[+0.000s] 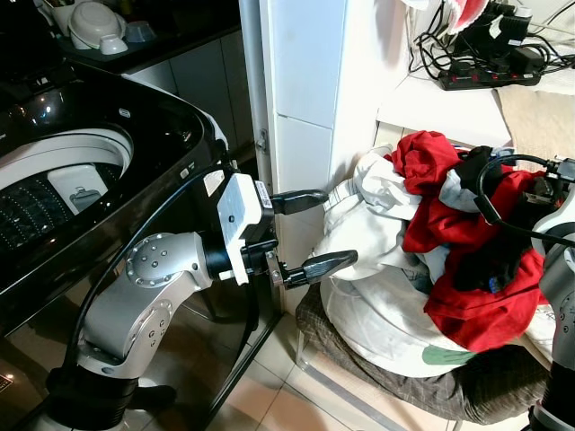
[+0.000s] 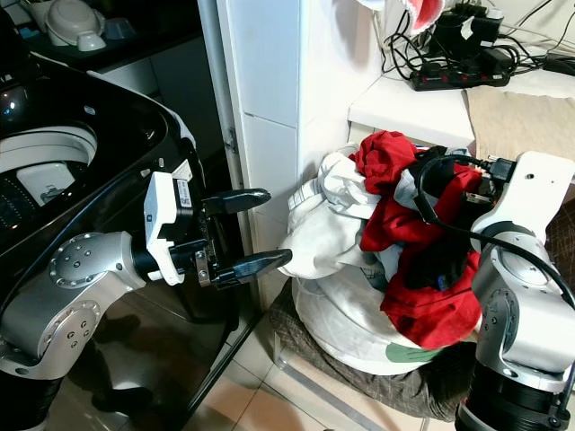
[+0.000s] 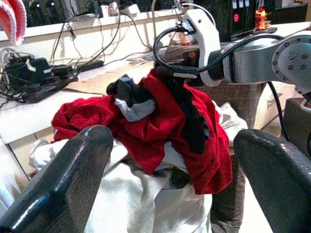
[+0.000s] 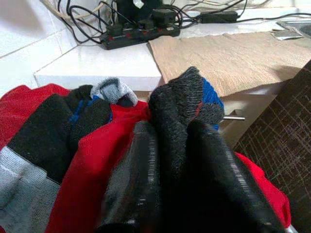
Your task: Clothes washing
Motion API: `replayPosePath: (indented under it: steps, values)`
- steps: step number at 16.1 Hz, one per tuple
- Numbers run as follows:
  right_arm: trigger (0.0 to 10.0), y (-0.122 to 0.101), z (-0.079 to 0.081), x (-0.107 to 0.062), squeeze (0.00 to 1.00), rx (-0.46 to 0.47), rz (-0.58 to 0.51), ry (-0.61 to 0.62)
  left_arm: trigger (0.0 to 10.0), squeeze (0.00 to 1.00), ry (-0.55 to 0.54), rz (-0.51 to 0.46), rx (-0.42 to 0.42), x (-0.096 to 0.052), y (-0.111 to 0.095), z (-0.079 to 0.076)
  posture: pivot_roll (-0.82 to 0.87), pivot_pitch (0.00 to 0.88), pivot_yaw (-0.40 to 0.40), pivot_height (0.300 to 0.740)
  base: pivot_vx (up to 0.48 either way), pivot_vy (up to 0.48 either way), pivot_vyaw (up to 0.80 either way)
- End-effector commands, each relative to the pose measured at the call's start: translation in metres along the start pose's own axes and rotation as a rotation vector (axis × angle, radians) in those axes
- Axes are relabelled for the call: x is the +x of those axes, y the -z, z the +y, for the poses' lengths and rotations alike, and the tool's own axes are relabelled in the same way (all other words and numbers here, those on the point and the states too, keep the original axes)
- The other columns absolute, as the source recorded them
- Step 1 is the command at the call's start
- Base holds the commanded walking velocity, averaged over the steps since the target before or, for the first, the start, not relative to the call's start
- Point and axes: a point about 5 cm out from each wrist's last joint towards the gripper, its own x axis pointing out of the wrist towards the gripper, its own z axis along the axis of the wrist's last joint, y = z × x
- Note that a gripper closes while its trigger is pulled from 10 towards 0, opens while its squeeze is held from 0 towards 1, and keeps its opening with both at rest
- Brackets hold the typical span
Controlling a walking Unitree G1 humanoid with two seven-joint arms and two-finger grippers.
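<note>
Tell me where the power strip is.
The power strip lies on the white counter at the robot's upper right in the eye views, behind and above the laundry pile.

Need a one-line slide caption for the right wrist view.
Right gripper shut on a dark sock atop the red garment, power strip on the white counter behind.

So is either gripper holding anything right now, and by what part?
The right gripper is shut on a dark sock, pinching it partway along while one end sticks up past the fingers. The left gripper is open beside the laundry pile, holding nothing.
</note>
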Motion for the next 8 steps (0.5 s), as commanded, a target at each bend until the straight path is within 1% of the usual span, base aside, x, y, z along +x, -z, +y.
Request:
replayPosePath:
  steps: [1, 3, 4, 5, 6, 7, 8]
  values:
    - [0.0, 0.002, 0.0, 0.0, 0.0, 0.016, 0.001, -0.005, 10.0, 0.0, -0.006, 0.006, 0.021, -0.002, -0.002, 0.002, -0.1, 0.0, 0.023, 0.74, 0.0, 0.0, 0.0]
    - [0.0, -0.001, 0.0, 0.0, 0.0, 0.019, -0.023, -0.002, 10.0, 0.0, -0.006, 0.007, 0.023, -0.002, -0.002, 0.002, -0.1, 0.0, 0.022, 0.74, 0.0, 0.0, 0.0]
    - [0.0, -0.007, 0.0, -0.001, 0.0, 0.02, -0.072, -0.005, 10.0, 0.0, -0.006, 0.006, 0.024, -0.002, -0.002, 0.002, -0.1, 0.0, 0.022, 0.74, 0.0, 0.0, 0.0]
    - [2.4, -0.01, 0.001, -0.001, 0.0, -0.002, -0.104, -0.011, 10.0, 0.0, -0.006, 0.006, 0.025, -0.002, -0.002, 0.002, -0.1, 0.0, 0.022, 0.74, 0.0, 0.0, 0.0]
    - [7.0, -0.011, 0.001, -0.002, 0.0, -0.011, -0.113, -0.005, 10.0, 0.0, -0.006, 0.006, 0.026, -0.002, -0.002, 0.003, -0.1, 0.0, 0.024, 0.74, 0.0, 0.0, 0.0]
    - [10.0, -0.009, 0.001, -0.002, 0.35, -0.012, -0.117, 0.006, 10.0, 0.0, -0.007, 0.005, 0.027, -0.001, -0.003, 0.003, -0.1, 0.0, 0.025, 0.74, 0.0, 0.0, 0.0]
    - [10.0, -0.008, 0.001, -0.002, 0.84, -0.011, -0.113, 0.008, 10.0, 0.0, -0.007, 0.005, 0.027, -0.001, -0.002, 0.003, -0.1, 0.0, 0.025, 0.74, 0.0, 0.0, 0.0]
